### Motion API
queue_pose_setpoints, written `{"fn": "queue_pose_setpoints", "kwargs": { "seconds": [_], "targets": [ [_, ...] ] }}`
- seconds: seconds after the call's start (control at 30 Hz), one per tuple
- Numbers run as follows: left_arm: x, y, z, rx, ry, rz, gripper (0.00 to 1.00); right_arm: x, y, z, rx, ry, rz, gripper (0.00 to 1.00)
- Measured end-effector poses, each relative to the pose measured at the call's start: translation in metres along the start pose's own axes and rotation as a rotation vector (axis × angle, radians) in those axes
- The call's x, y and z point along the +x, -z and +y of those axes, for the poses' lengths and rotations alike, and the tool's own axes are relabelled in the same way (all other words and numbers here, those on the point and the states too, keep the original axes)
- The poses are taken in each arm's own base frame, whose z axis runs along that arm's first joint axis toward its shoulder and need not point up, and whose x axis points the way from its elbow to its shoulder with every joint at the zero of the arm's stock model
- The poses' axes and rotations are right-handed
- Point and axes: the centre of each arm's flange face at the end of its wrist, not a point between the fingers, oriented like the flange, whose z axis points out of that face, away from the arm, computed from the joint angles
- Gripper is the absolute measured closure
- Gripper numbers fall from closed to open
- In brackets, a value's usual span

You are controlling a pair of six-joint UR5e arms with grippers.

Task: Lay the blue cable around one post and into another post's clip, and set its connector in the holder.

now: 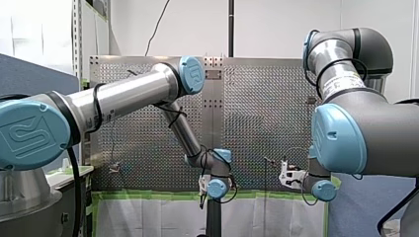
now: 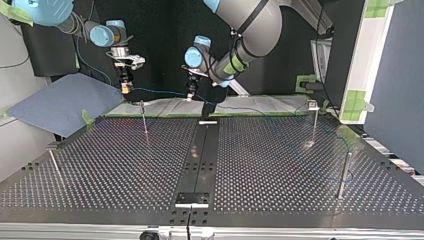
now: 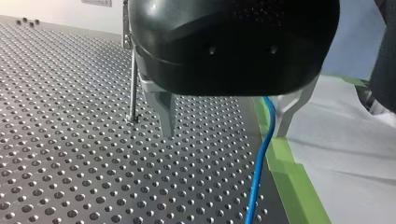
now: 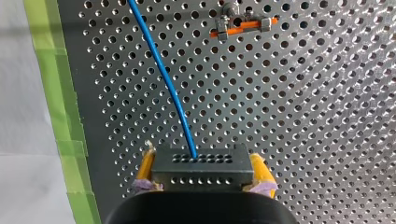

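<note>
Robotics lab: perforated metal table [image 2: 280, 150], green tape [image 3: 292, 182] edging, blue partition [image 2: 395, 75].

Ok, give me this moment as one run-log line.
right end effector shut on connector | left end effector open, blue cable between fingers

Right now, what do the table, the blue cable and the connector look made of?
Table: metal plate, likely aluminium or steel, dull grey with glints on the hole rims.
Blue cable: smooth, slightly glossy jacket, probably plastic; it bends in a soft curve.
Connector: matte black block with rows of holes, probably moulded plastic.
</note>
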Motion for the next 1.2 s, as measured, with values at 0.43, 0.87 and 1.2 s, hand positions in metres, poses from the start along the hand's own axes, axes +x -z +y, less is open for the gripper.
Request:
{"fn": "queue_pose_setpoints", "kwargs": {
  "seconds": [0.43,0.87,1.2],
  "targets": [
    [-0.0003,-0.0014,0.0024,0.001,0.045,0.004,0.02,0.0002,-0.0001,0.0005,0.000,0.000,0.002,1.00],
    [-0.0003,-0.0016,0.0027,0.001,0.026,0.004,0.67,0.0003,-0.0001,0.0006,0.000,0.001,0.002,1.00],
    [-0.0001,-0.0016,0.0025,0.005,0.029,0.004,0.74,0.0000,0.0002,0.0004,0.000,0.002,0.000,1.00]
  ]
}}
